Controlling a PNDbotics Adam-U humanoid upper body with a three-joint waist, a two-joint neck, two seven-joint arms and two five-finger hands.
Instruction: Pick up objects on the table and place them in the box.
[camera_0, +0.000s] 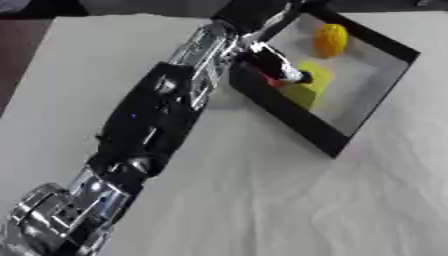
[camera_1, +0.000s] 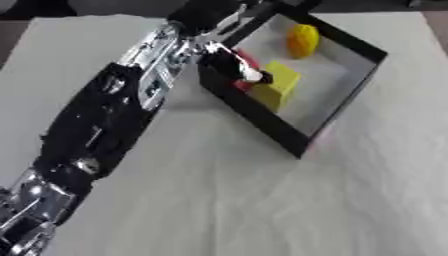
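Observation:
My left arm runs from the lower left up to the black-walled box (camera_0: 289, 112) at the top. My left hand (camera_0: 278, 65) hangs over the box's near-left corner, partly inside it. A small red thing (camera_1: 241, 85) shows just under the hand, against the box's wall and next to a yellow block (camera_0: 313, 85) on the white floor. I cannot make out whether the hand holds the red thing. A yellow-orange ribbed object (camera_0: 331, 40) lies at the far end of the box. My right hand shows in neither view.
The box stands askew on a pale table (camera_0: 262, 200), which spreads bare below and right of it. The table's left edge (camera_0: 22, 85) borders a dark floor. My forearm (camera_0: 149, 125) covers the table's left middle.

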